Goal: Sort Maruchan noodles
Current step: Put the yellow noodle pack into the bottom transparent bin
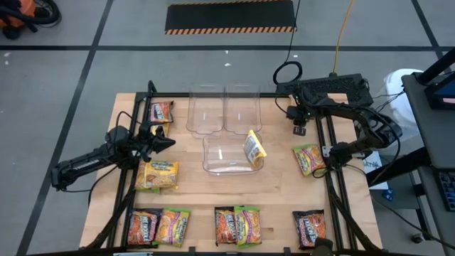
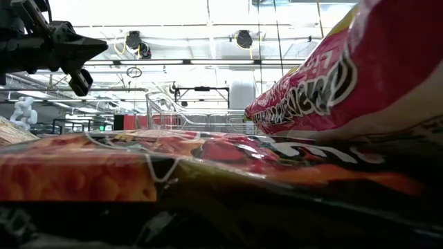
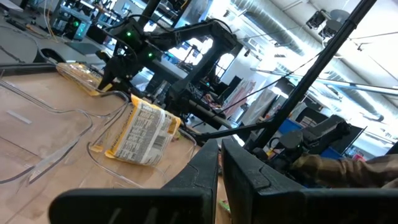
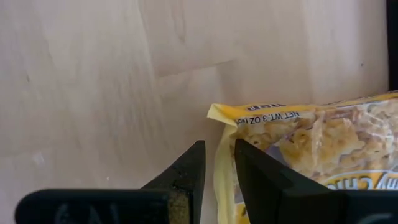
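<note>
High view: left gripper (image 1: 169,141) hangs over the wooden desk's (image 1: 277,192) left side, fingers nearly together, empty. A yellow flat plastic noodle packet (image 1: 254,148) leans on the near clear plastic bin's (image 1: 229,154) right rim.

Right wrist view: right gripper (image 4: 219,163), fingers narrowly apart, hovers at a yellow-green noodle packet's (image 4: 311,149) edge, near the desk's right edge.

Two dark six-joint arms (image 1: 89,162) — black cabling, tapered matte blk fingers (image 4: 186,171).

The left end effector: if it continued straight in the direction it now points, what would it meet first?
Probably the yellow packet leaning on the front clear bin's rim. The left end effector points toward it over bare table, though depth is unclear.
</note>
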`<state>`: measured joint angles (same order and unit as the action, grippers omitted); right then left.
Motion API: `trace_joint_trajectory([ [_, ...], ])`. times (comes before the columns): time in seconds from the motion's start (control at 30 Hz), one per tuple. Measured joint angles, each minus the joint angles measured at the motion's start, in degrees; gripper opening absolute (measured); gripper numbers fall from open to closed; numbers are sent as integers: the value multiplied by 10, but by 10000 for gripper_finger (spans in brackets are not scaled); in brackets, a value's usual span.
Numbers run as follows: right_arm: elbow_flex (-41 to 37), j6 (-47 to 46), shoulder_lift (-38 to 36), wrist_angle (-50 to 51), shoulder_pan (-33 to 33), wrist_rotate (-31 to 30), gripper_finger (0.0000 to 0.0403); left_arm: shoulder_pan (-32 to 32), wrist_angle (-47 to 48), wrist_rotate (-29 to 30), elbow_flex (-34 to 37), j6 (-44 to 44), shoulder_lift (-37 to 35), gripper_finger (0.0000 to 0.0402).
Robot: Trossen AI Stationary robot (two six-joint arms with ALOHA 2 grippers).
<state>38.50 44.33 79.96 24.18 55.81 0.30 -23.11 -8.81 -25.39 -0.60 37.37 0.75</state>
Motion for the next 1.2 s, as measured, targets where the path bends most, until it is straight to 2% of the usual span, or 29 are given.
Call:
trace_joint_trajectory([
  [0.13,-8,2,0,-21,0,0,65,0,0,0,0,3,0,26],
  [0.37,-19,12,0,-53,0,-1,5,0,0,0,0,4,0,26],
  [0.77,-19,-12,-10,-41,-1,-1,0,0,0,0,0,4,0,26],
  [1.2,-19,-47,-149,15,-1,-7,0,0,0,0,0,4,0,26],
])
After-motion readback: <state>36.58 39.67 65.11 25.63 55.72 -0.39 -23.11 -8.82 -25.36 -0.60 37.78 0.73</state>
